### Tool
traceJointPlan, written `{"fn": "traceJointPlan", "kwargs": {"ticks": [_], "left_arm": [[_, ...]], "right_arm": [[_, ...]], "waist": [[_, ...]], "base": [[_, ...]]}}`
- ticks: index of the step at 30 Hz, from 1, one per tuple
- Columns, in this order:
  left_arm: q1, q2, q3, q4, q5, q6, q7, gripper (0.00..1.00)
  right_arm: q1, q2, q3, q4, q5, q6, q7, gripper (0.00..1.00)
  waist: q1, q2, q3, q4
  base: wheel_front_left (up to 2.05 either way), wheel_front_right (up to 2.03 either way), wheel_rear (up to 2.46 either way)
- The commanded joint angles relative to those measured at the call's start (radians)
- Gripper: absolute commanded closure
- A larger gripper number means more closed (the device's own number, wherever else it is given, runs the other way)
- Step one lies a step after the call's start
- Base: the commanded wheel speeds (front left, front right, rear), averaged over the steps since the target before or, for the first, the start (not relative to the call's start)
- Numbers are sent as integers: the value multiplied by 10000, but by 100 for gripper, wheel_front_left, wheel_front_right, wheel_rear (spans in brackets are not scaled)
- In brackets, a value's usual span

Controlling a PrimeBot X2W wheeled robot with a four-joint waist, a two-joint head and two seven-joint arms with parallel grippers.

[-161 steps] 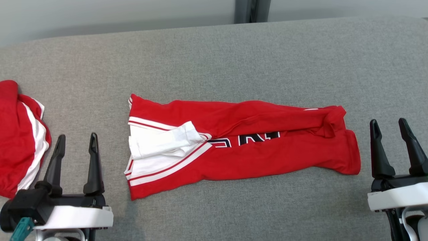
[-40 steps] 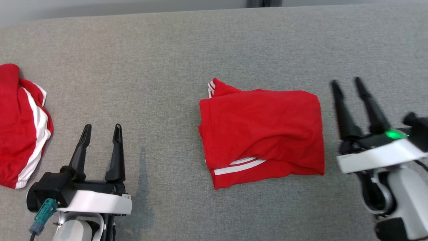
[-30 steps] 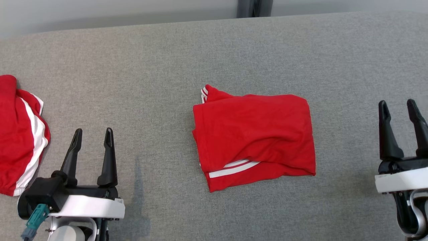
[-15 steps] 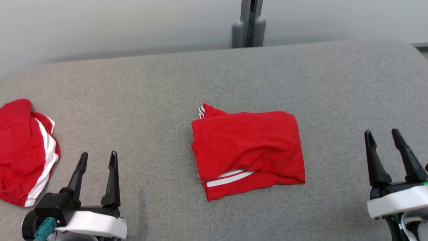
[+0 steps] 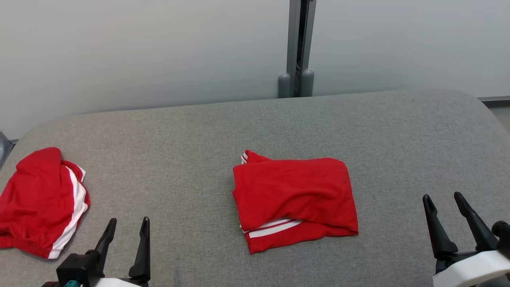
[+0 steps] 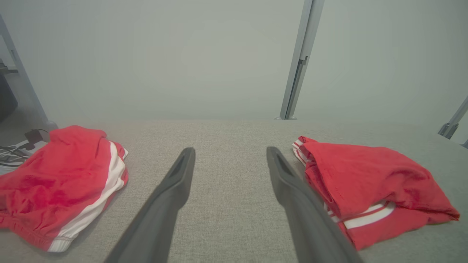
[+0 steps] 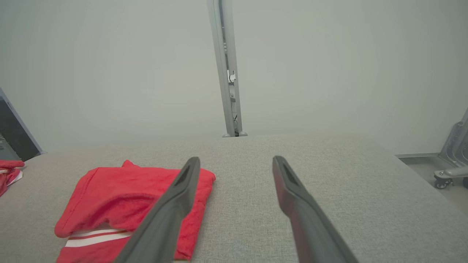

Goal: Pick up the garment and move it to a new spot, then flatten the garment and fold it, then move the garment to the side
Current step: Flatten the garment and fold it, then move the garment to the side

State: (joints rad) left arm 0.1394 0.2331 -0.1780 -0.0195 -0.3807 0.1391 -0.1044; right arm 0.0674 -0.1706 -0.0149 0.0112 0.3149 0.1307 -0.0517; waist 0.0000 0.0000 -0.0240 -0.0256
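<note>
We find the red garment (image 5: 293,197) lying folded at the middle of the grey tabletop (image 5: 179,131), a white stripe showing along its near edge. The left pincer (image 5: 128,221) and right pincer (image 5: 441,196) both stand with fingers apart, holding nothing, well clear of it on either side. A second red-and-white garment (image 5: 40,199) lies crumpled at the tabletop's left end

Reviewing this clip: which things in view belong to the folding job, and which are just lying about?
Job in hand:
- folded garment, mid-table
- left tool and right tool, both open, clear of it
- table

Lying about:
- other red garment, at the table's left end
- cables beyond it
- post behind the table
</note>
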Motion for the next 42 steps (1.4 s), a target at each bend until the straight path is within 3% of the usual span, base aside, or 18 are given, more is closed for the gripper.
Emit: {"fn": "traceJointPlan", "kwargs": {"ticks": [1,19,42], "left_arm": [[87,69,8,-43,-77,51,27,0],[232,195,164,-223,-185,287,67,0],[-70,394,196,-442,-130,397,-157,0]], "right_arm": [[149,-14,-49,-93,-49,1,95,0],[576,243,-271,-817,-373,1,588,0],[469,384,-446,-785,-265,1,598,0]], "waist": [[0,0,-80,38],[0,0,-326,74],[0,0,-194,285]], "base": [[0,0,0],[0,0,0],[0,0,0]]}}
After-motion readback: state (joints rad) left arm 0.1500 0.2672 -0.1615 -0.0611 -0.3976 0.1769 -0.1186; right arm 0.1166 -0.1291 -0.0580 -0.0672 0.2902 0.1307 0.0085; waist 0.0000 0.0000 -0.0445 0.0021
